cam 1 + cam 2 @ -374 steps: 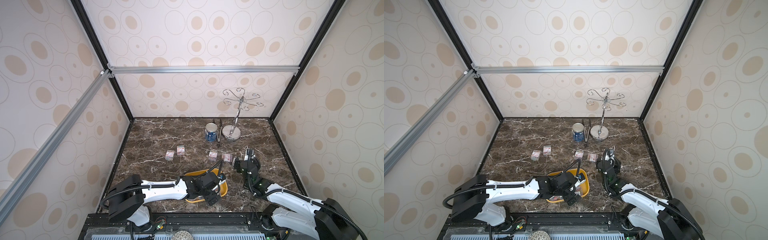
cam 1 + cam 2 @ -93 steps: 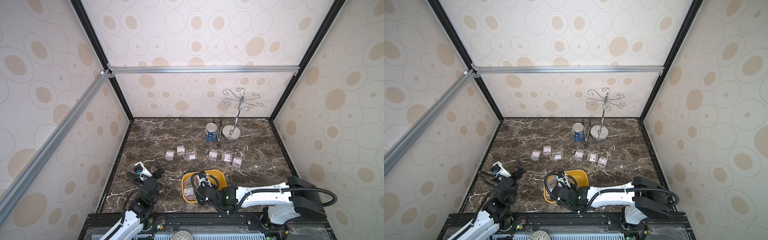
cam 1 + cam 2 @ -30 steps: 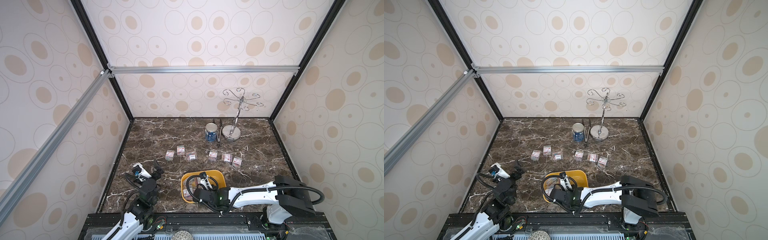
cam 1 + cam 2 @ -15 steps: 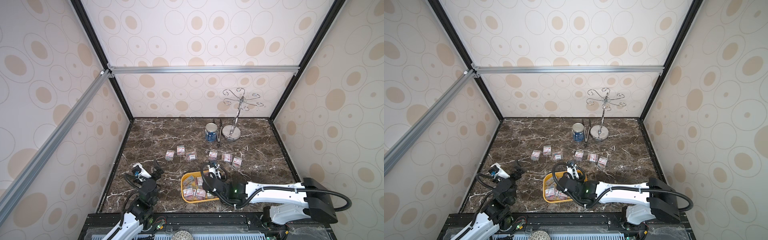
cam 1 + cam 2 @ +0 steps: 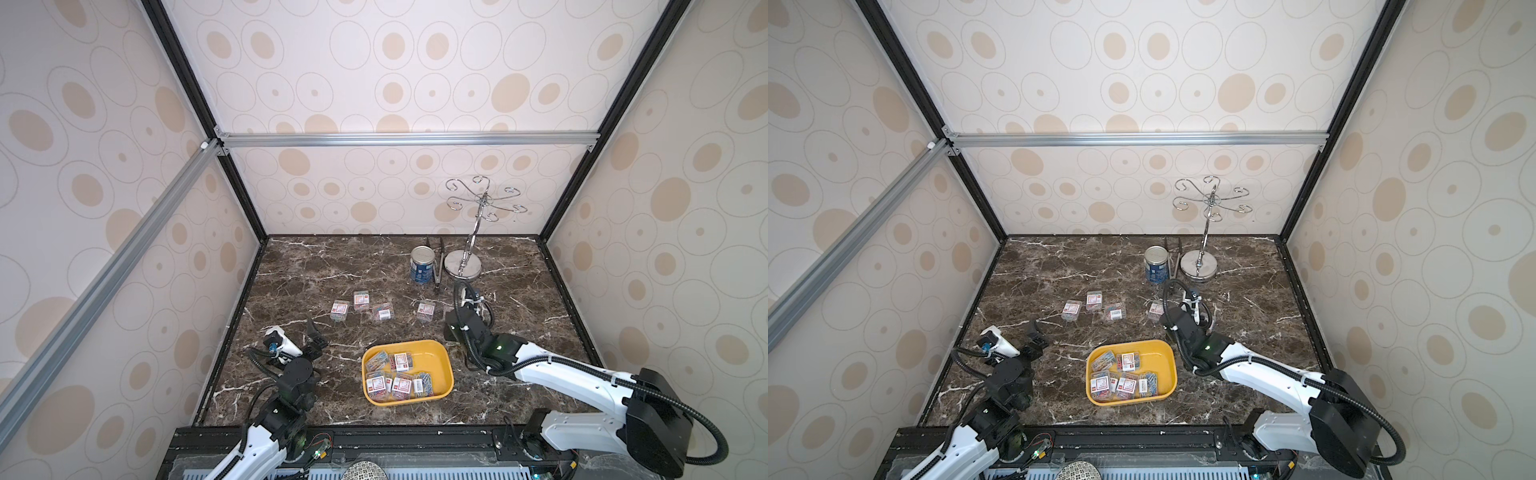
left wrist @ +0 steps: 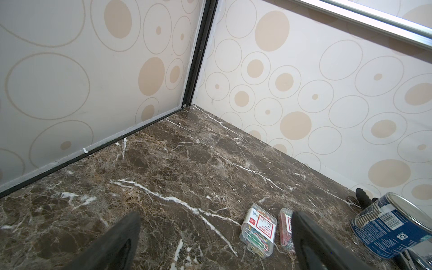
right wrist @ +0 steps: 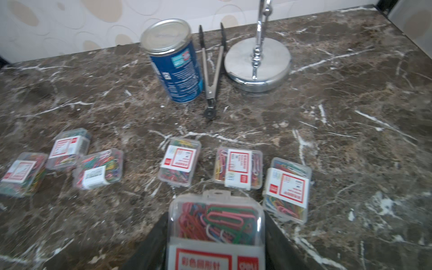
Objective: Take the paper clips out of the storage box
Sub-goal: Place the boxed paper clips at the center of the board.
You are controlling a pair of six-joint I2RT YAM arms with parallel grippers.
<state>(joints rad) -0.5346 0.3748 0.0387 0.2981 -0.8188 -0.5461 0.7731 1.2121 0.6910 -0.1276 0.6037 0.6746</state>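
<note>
Can (image 7: 174,63), tongs (image 7: 211,70), stand (image 7: 240,64) behind six cases (image 7: 178,161); right claw (image 7: 215,224) grips case (image 7: 217,210)

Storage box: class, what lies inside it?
Several clear cases of paper clips fill part of the storage box; the rest is bare yellow floor. Anything beneath them is hidden.

Clear clip cases (image 5: 401,361) in yellow tray (image 5: 436,365)

Both top views high, looking down on the whole surface (image 5: 311,266), left wrist low, facing a far corner, right wrist close, facing the can (image 7: 173,63), common to all views.
</note>
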